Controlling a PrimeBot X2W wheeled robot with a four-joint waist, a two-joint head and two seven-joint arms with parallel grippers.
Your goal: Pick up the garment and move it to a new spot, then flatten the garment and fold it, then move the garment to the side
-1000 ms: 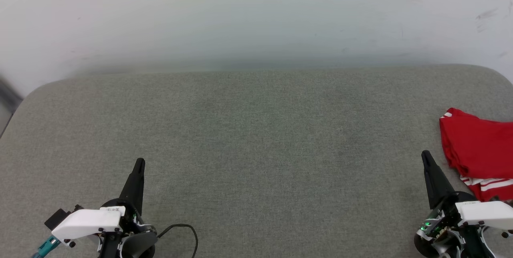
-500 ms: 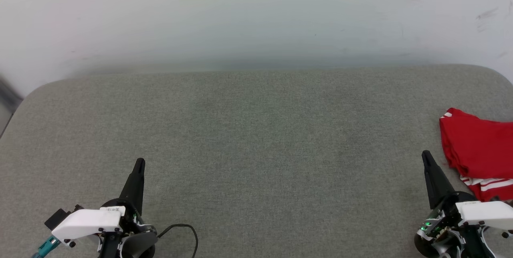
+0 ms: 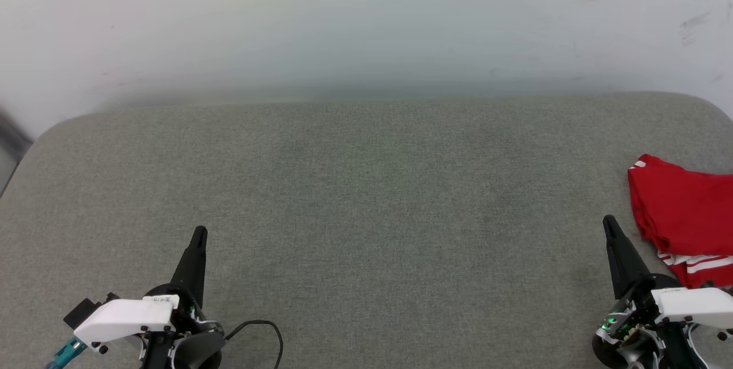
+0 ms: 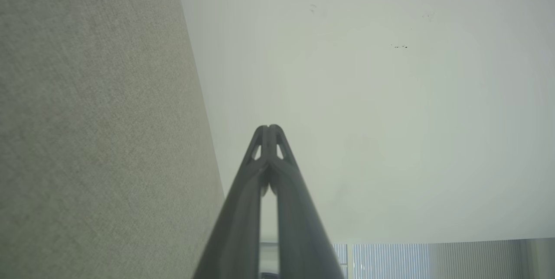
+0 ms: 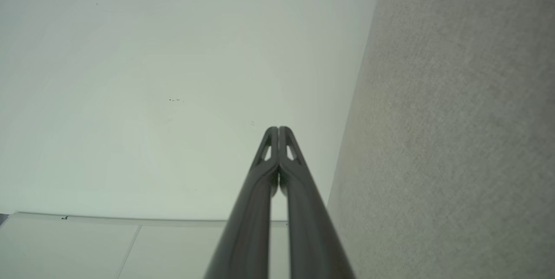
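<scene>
The red garment (image 3: 684, 214) lies folded at the right edge of the grey fabric surface (image 3: 366, 197) in the head view, with white-striped trim at its near end, partly cut off by the frame. My right gripper (image 3: 608, 222) points up just left of the garment, shut, holding nothing. At the lower left, my left gripper (image 3: 200, 233) is also shut and empty, far from the garment. Each wrist view shows its own gripper with the tips pressed together: the left gripper (image 4: 269, 128) and the right gripper (image 5: 278, 129).
A pale wall (image 3: 366, 19) rises behind the grey surface's far edge. A black cable (image 3: 263, 329) loops beside the left wrist. The surface has rounded corners at the far left and far right.
</scene>
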